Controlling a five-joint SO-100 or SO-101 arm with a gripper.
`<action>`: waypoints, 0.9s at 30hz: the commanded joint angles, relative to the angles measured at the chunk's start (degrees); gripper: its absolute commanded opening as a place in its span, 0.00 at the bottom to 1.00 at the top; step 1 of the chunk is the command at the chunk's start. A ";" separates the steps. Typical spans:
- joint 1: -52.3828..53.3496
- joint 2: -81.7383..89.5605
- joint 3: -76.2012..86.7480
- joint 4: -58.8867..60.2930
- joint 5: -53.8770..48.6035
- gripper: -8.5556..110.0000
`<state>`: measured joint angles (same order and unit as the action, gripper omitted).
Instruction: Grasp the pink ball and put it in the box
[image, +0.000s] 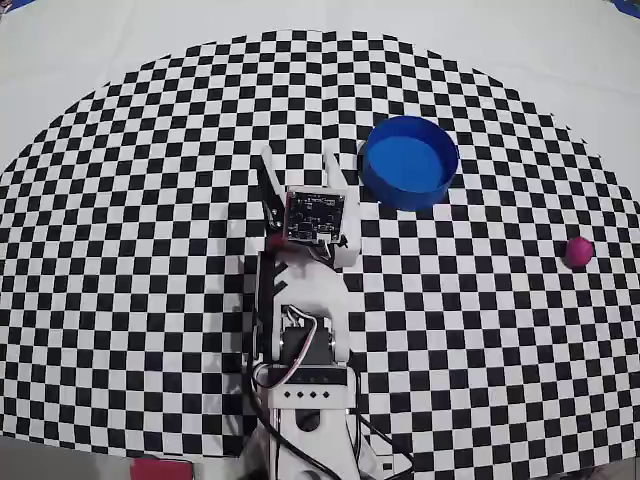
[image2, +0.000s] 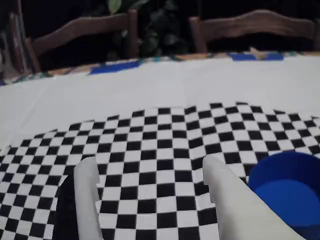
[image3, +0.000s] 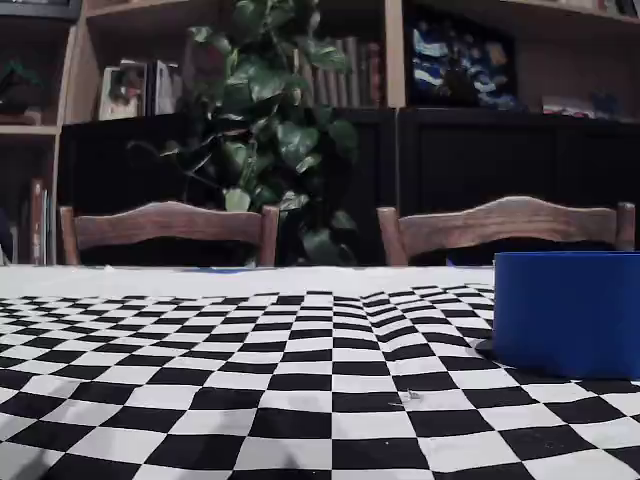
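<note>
The pink ball (image: 578, 250) lies on the checkered cloth at the far right of the overhead view, well apart from everything else. The box (image: 409, 160) is a round blue tub, right of the gripper there; it also shows at the lower right of the wrist view as the box (image2: 287, 192) and at the right edge of the fixed view as the box (image3: 566, 312). My gripper (image: 301, 160) stands open near the middle of the cloth, its white fingers (image2: 86, 187) spread wide with only checkered cloth between them. The wrist and fixed views do not show the ball.
The white arm (image: 305, 330) reaches up from the bottom edge of the overhead view. The checkered cloth (image: 150, 250) is a half-disc on a white table. Two wooden chairs (image3: 170, 228) and a leafy plant (image3: 265, 130) stand behind the table's far edge.
</note>
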<state>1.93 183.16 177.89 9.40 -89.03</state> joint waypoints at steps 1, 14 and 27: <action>0.70 -0.35 0.44 -1.23 -2.11 0.30; 3.60 -1.05 0.44 -1.23 -2.11 0.30; 11.16 -2.11 0.44 -1.23 -2.11 0.29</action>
<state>11.51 181.49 177.89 9.23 -90.53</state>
